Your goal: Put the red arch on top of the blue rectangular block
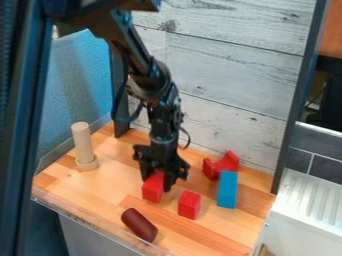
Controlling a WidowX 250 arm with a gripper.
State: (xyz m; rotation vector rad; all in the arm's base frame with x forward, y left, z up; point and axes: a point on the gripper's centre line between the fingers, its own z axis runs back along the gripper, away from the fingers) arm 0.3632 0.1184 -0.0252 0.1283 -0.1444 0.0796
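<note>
Camera view puts my gripper [157,182] near the centre of the frame, down at a red block [153,188]; I can't tell whether the jaws are clenched on it. The red arch [221,165] lies outside the jaws, off to their right, just beside the blue rectangular block [227,190] at right of centre, not on top.

Bright, diffuse light, soft shadows on wooden tabletop [100,187]
</note>
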